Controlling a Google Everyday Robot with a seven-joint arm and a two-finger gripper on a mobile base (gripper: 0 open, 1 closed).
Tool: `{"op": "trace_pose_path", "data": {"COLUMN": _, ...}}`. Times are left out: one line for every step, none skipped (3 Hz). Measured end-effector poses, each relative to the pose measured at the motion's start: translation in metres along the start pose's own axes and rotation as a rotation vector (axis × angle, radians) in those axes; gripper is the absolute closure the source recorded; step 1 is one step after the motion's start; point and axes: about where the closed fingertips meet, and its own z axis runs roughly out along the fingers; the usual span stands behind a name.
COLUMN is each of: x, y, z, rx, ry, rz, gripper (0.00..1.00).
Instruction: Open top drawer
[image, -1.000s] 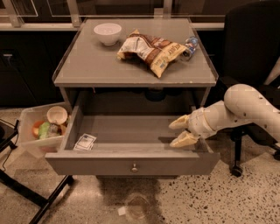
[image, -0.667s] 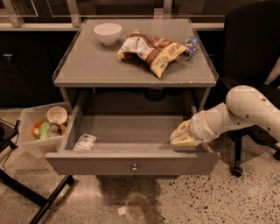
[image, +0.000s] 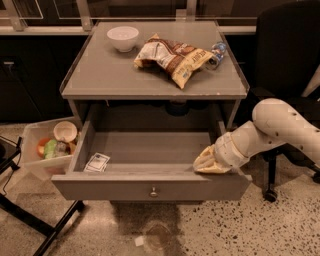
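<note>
The top drawer stands well out, our hand on its right front edge; its grip we cannot tell. We should pull straight outward, never sideways.

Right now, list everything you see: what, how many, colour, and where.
top drawer: one, grey, standing open below the cabinet top
knob: one, metal, centre of the drawer front
packet: one, white, inside the drawer, front left
cabinet top: one, grey
bowl: one, white, rear left of the top
snack bag: one, brown and yellow, middle of the top
bottle: one, clear with blue, right of the bag
bin: one, clear plastic, on the floor left, holding food items
chair: one, black, right
arm: one, white, reaching from the right
gripper: one, cream, at the drawer's front right corner
</note>
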Motion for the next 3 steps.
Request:
{"op": "trace_pose_path", "data": {"x": -0.001, "y": 0.000, "z": -0.001, "rx": 0.000, "ry": 0.000, "rz": 0.000, "gripper": 0.64}}
{"op": "trace_pose_path", "data": {"x": 0.000, "y": 0.005, "z": -0.001, "rx": -0.025, "ry": 0.015, "rz": -0.007, "gripper": 0.41}}
{"op": "trace_pose_path", "data": {"x": 0.001, "y": 0.011, "z": 0.000, "rx": -0.053, "ry": 0.035, "rz": -0.018, "gripper": 0.18}}
